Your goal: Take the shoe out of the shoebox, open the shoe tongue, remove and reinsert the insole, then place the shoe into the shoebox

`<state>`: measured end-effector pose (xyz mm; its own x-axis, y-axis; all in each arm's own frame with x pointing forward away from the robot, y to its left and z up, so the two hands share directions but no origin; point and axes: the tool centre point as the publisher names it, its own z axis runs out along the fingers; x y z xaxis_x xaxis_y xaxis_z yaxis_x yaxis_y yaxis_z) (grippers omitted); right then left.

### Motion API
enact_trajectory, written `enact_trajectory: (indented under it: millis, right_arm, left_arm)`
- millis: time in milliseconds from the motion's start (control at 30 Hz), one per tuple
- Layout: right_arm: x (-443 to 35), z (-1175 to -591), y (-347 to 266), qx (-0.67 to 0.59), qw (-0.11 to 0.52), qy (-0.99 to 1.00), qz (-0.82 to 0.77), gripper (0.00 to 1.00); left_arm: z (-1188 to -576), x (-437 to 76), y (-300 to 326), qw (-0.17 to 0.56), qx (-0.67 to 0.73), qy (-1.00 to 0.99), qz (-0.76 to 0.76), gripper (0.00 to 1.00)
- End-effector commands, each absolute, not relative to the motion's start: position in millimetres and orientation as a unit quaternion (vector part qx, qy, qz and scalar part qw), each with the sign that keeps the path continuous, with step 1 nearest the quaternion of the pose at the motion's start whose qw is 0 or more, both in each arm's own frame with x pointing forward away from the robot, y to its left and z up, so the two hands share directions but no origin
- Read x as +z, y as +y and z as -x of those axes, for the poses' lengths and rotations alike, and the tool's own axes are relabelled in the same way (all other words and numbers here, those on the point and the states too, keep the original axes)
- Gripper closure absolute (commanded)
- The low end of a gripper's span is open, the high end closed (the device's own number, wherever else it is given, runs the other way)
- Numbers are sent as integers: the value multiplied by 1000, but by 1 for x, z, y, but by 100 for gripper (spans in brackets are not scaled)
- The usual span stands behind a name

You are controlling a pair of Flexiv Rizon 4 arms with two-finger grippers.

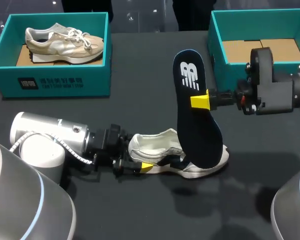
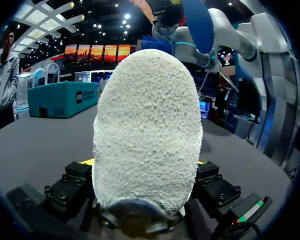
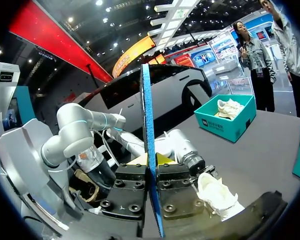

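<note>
Both jaws clenched: left on heel of rightward-pointing shoe (image 1: 157,146), right on upright insole (image 1: 200,135), heel up.

The left arm (image 1: 42,136) ends in a silver-white cylinder, and a white ribbed cable (image 1: 70,151) loops along it to a black wrist. The right arm (image 1: 277,91) has a dark grey, blocky wrist housing with a small red mark (image 1: 241,101). The nearer links are broad pale-grey shells (image 1: 25,200) edged by a thin light-blue line (one at each lower corner of the head view). The left gripper (image 2: 145,162) and right gripper (image 3: 151,160) are black stepped blocks studded with round screws (image 3: 121,183) and tipped bright yellow.
</note>
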<state>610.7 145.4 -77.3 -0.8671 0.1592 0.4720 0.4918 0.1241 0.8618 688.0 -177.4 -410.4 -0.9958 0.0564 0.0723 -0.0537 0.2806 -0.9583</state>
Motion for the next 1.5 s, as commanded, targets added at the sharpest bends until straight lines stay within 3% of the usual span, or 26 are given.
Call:
enact_trajectory:
  millis: [33, 1300, 1333, 1400, 1433, 1467, 1500]
  right_arm:
    - [-81, -607, 145, -626, 133, -736, 219, 100]
    - [-94, -576, 156, -637, 133, -723, 234, 100]
    - [-94, -576, 156, -637, 133, -723, 234, 100]
    - [-94, -576, 156, -637, 133, -723, 234, 100]
    - [-94, -576, 156, -637, 133, -723, 234, 100]
    - [-94, -576, 156, -637, 133, -723, 234, 100]
    - [-94, -576, 156, -637, 133, -723, 234, 100]
  left_arm:
    - [-687, -411, -177, 45, 599, -799, 0, 100]
    - [-687, -411, -177, 45, 599, -799, 0, 100]
    - [-687, -411, -177, 45, 599, -799, 0, 91]
    - [-687, -410, -176, 47, 597, -801, 2, 51]
    - [-687, -410, -175, 47, 595, -802, 1, 15]
    - [-686, -409, -174, 48, 593, -804, 2, 0]
    - [-686, -408, -173, 49, 592, -805, 2, 0]
